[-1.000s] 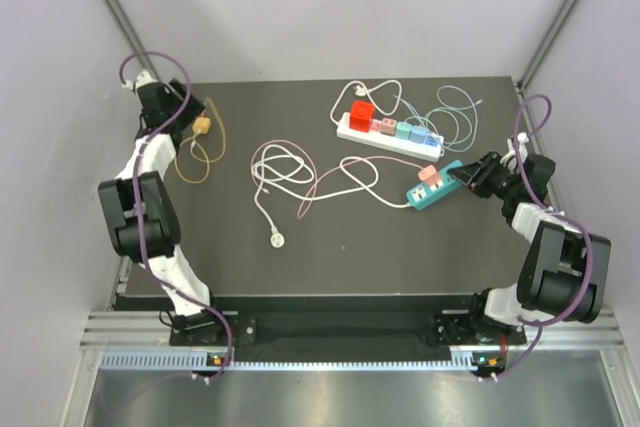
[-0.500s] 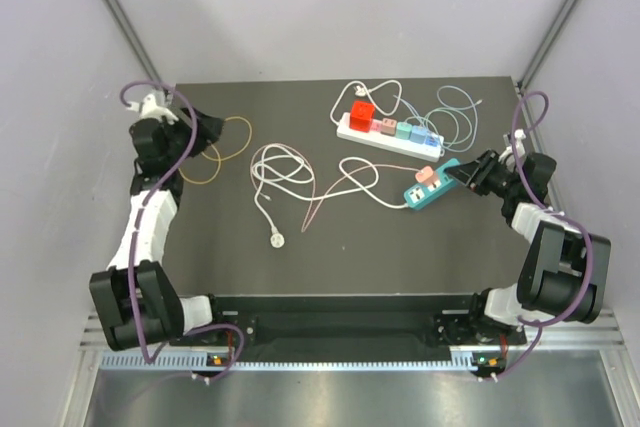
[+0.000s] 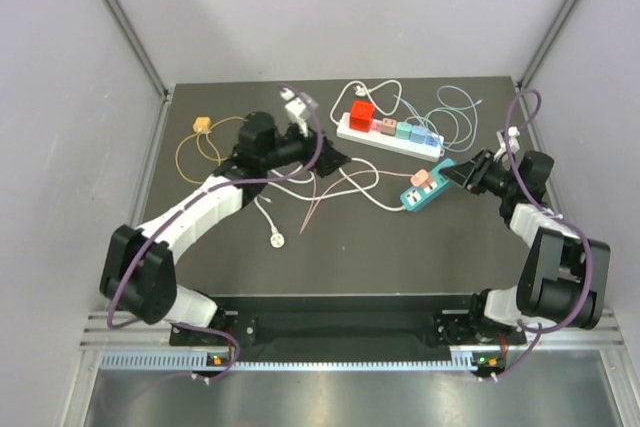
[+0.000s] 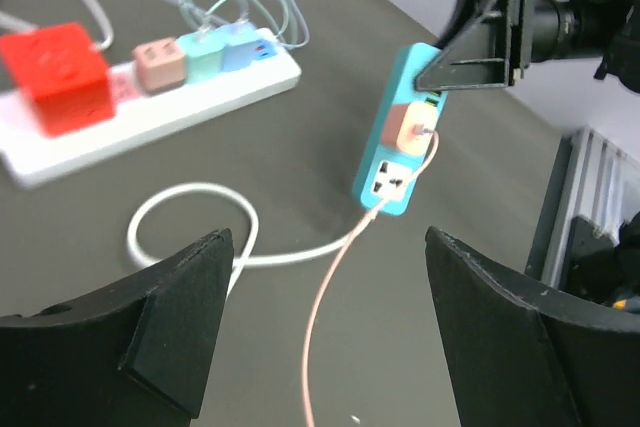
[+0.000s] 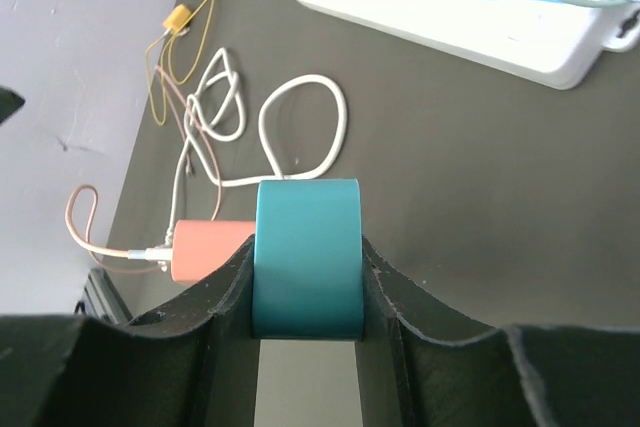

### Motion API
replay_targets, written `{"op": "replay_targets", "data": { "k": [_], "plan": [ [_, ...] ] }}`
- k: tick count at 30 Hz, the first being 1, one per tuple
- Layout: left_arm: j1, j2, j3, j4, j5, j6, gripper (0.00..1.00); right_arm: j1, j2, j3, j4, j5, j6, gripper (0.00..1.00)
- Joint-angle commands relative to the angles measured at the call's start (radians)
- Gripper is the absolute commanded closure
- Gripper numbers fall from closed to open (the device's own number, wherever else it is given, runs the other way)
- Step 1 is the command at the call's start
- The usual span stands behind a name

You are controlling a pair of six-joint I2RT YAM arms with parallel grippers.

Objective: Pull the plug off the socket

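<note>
Pink plug (image 4: 408,127) sits seated in the teal socket strip (image 5: 306,257), which lies tilted toward the right side of the counter (image 3: 400,257), near the white power strip (image 3: 390,135) with its row of coloured adapters. A thin pink cable (image 4: 320,297) runs out of the plug's face and trails away across the counter. The right gripper (image 3: 458,173) has its 2 jaws clamped on the outer end of the teal strip, 1 on the socket face and 1 on the back, so the socket is braced. The left gripper (image 4: 328,247) hangs over the middle of the counter with its jaws wide apart and nothing between them; in its wrist view the plug lies ahead and well apart from the fingertips. By my reading, the step in hand is the approach: the socket is anchored, the plug is not yet grasped and not yet out. The next move calls for the left arm to reach on to the right, line its jaws up across the plug's pink body rather than the thin cable, close firmly, and then pull straight out along the axis of the pins while the right arm holds the strip steady. A grip on the cable alone would likely slip or strain it.
</note>
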Motion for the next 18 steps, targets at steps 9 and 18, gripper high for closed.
{"op": "replay_targets", "data": {
  "k": [9, 18],
  "plan": [
    [-0.281, 0.308, 0.403, -0.092, -0.173, 0.25, 0.15, 0.078, -0.045, 0.049, -0.022, -0.016, -0.078, 1.0],
    [-0.378, 0.573, 0.72, -0.414, -0.325, 0.182, 0.16, 0.083, -0.035, 0.061, -0.047, 0.0, -0.08, 1.0]
  ]
}}
